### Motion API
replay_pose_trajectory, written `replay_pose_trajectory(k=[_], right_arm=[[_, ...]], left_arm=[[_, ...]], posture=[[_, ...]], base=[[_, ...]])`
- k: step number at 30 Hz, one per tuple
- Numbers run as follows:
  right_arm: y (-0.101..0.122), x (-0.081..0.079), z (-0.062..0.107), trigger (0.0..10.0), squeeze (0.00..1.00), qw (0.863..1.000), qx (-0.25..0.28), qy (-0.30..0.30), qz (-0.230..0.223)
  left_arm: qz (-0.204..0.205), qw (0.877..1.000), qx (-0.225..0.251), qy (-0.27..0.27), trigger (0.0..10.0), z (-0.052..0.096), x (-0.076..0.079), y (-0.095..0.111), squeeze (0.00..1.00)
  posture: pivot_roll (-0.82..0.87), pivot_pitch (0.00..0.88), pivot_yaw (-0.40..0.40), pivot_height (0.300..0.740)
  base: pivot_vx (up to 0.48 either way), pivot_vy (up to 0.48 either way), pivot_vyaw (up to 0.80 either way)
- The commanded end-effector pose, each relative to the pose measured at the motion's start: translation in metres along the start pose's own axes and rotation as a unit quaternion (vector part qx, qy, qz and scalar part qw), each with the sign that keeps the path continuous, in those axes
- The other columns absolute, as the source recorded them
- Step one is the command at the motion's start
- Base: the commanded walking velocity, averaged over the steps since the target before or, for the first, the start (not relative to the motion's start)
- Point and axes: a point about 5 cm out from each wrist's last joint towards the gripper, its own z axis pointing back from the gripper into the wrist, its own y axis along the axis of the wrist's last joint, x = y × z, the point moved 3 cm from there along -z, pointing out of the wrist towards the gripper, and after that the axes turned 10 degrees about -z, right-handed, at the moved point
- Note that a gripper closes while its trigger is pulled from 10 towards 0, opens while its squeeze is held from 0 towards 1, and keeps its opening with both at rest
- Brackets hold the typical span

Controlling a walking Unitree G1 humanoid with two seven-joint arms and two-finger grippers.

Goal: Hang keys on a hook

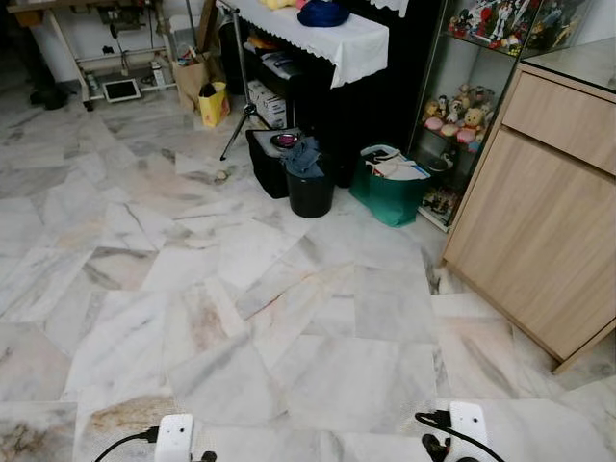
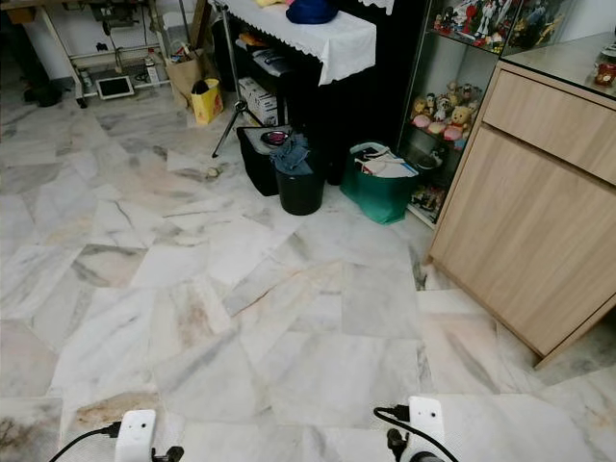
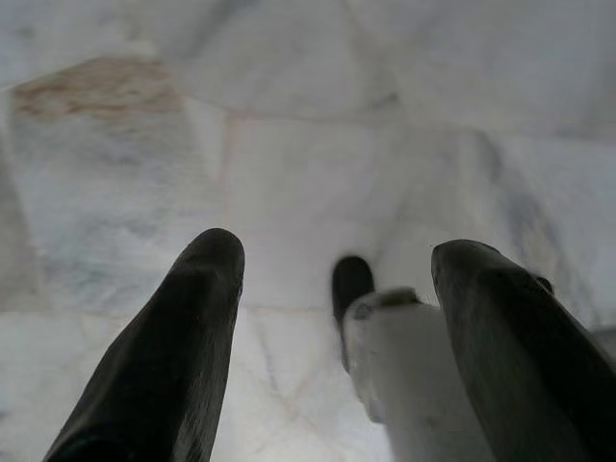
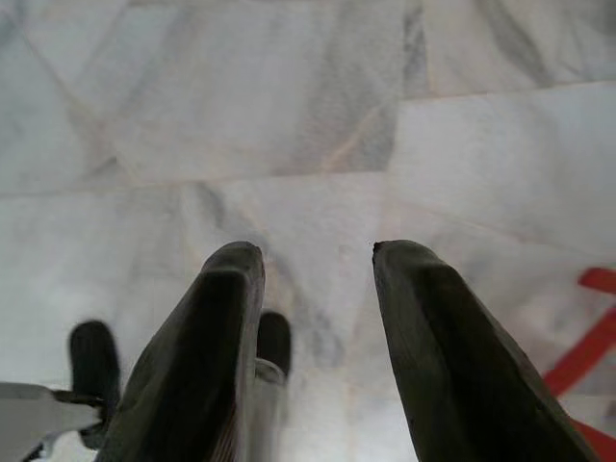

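Both arms hang low at my sides over a marble floor (image 1: 289,318). Their white wrists show at the lower edge of the head views, the left wrist (image 1: 174,435) and the right wrist (image 1: 468,421). In the left wrist view my left gripper (image 3: 342,245) points down at the tiles, open, with nothing held between its black fingers (image 3: 192,318). My right gripper (image 4: 320,250) is also open and holds nothing above the floor. Part of my right gripper shows beyond the left gripper.
A light wooden cabinet (image 1: 549,202) stands at the right. Ahead are a green bag (image 1: 390,192), a black bin (image 1: 310,191), a dark table with a white cloth (image 1: 327,38), a glass case of figurines (image 1: 462,111) and a tripod (image 1: 241,96). Red tape (image 4: 582,346) marks the floor.
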Motion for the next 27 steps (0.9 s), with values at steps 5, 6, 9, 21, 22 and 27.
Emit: replay_pose_trajectory(k=[5, 6, 9, 21, 22, 27], right_arm=[[-0.01, -0.005, 0.001, 10.0, 0.0, 1.0, -0.011, -0.001, 0.004], [-0.013, -0.01, 0.0, 10.0, 0.0, 1.0, -0.013, 0.002, 0.001], [-0.02, -0.019, 0.0, 10.0, 0.0, 1.0, -0.026, 0.01, -0.005], [-0.018, -0.02, -0.001, 10.0, 0.0, 1.0, -0.03, -0.002, -0.002], [-0.017, -0.02, -0.002, 10.0, 0.0, 1.0, -0.029, -0.003, -0.001], [-0.015, -0.022, -0.002, 10.0, 0.0, 1.0, -0.027, -0.004, -0.007]], left_arm=[[-0.009, 1.0, -0.012, 0.001, 10.0, 0.002, 0.001, -0.009, 0.0], [-0.007, 1.0, -0.013, 0.002, 10.0, 0.002, 0.001, -0.009, 0.0], [-0.01, 1.0, -0.014, 0.004, 10.0, 0.002, -0.003, -0.01, 0.0], [-0.003, 1.0, -0.019, 0.012, 10.0, 0.004, -0.011, -0.015, 0.0], [-0.003, 1.0, -0.019, 0.012, 10.0, 0.004, -0.011, -0.015, 0.0], [-0.011, 1.0, -0.021, 0.008, 10.0, 0.004, -0.014, -0.014, 0.0]], posture=[[0.03, 0.0, -0.046, 0.723], [0.03, 0.0, -0.046, 0.723], [0.03, 0.0, -0.033, 0.723], [0.02, 0.0, -0.012, 0.723], [0.02, 0.0, -0.012, 0.723], [0.02, 0.0, -0.009, 0.723]], base=[[0.0, 0.0, 0.0], [0.0, 0.0, 0.0], [0.0, 0.0, -0.27], [0.0, 0.0, -0.77], [0.0, 0.0, -0.76], [0.0, 0.0, -0.76]])
